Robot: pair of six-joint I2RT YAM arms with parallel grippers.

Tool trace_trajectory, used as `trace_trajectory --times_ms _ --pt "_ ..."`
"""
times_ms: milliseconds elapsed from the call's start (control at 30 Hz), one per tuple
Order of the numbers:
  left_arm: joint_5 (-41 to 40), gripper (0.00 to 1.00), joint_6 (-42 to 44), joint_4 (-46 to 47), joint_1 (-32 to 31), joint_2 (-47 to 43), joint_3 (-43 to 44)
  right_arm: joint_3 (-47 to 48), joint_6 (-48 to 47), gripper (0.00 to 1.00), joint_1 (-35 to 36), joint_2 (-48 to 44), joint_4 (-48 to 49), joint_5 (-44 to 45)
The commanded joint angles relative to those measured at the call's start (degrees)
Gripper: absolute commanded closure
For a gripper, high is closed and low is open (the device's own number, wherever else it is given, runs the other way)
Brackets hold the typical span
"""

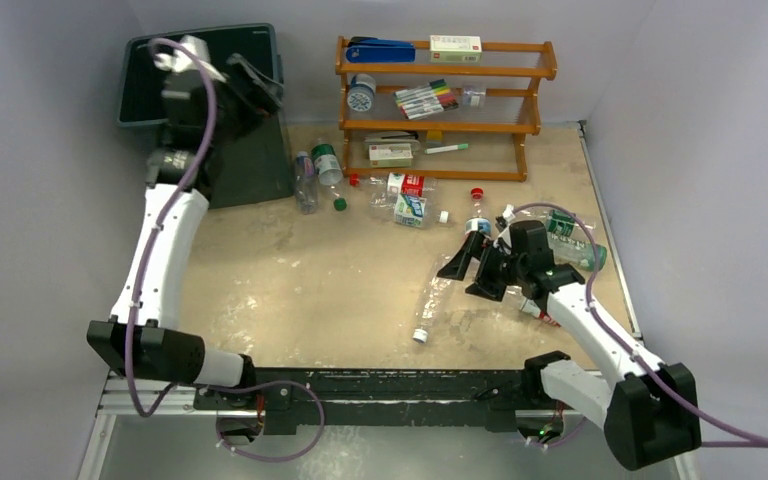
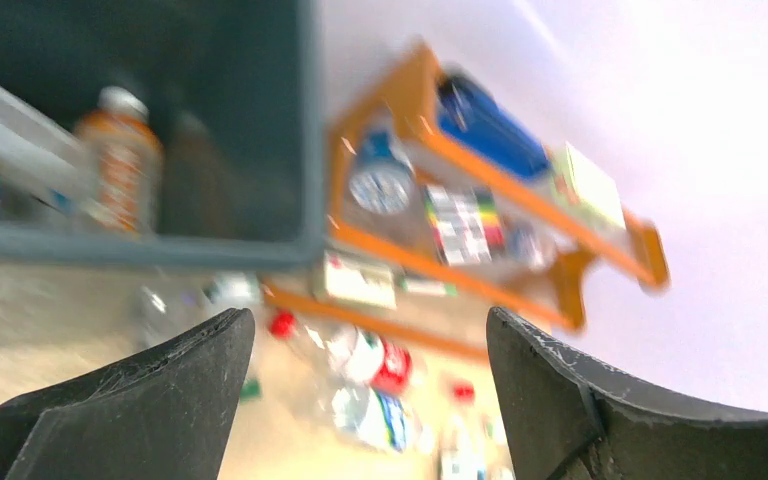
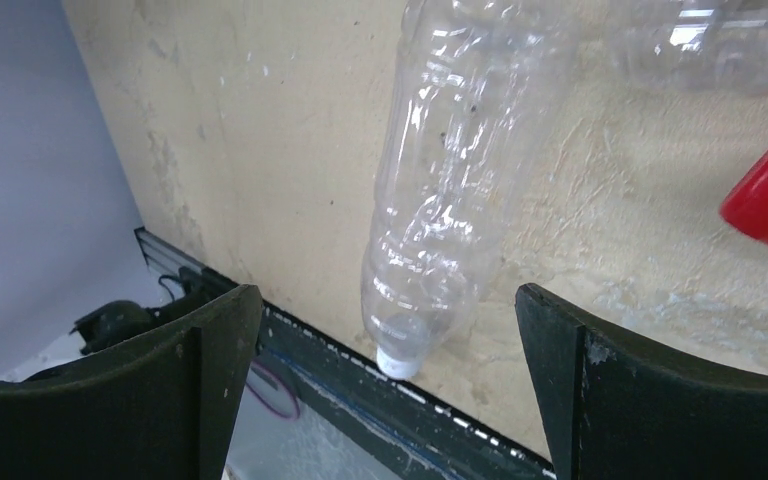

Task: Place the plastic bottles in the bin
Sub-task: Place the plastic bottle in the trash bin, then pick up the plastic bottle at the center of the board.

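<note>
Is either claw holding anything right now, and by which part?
Nothing is held. The left gripper stands open by the bin, nothing between its jaws; the right gripper is open above a clear bottle lying on the table.

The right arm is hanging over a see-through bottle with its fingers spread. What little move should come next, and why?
Probably lower the right gripper straight down until its fingers straddle the clear bottle, then close. The fingers stand open and empty, and the bottle lies flat on the table between them, not yet touched.
</note>
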Motion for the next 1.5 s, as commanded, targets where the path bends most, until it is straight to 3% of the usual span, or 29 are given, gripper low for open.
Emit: trace_trajectory --times_ms 0,233,533,633,733,800,1133,1467 --pt "0.94 0.14 0.41 2.05 -9.03 -5.12 -6.56 1.33 1.43 0.01 1.29 3.43 5.39 3.67" --pt "-0.98 0.13 2.12 -2.34 -18.42 -10.86 -16.38 2.19 3.67 0.01 6.7 10.86 9.72 9.3" --pt "-0.62 0.13 4.51 -9.38 -19.65 -18.9 -24.31 6.94 6.69 0.01 14.32 25.12 14.56 16.4" --pt "0.25 0.12 4.71 -11.09 -19.74 -20.54 -26.37 8.19 7.41 0.12 15.49 27.99 16.02 16.86" --pt "0.93 0.12 5.26 -12.94 -19.8 -22.04 -27.45 8.34 8.3 0.26 16.8 28.87 17.45 17.4" --pt "1.69 0.12 5.5 -14.35 -19.74 -22.8 -27.51 8.5 8.61 0.3 17.57 28.58 17.86 17.67" --pt "11.07 0.12 4.58 -17.21 -20.38 -26.12 -28.92 16.89 0.79 0.36 19.14 23.74 11.4 14.95" --pt "14.2 0.11 -6.43 -7.31 -20.41 -33.9 -35.22 32.82 -7.37 0.38 19.15 24.23 0.18 10.77"
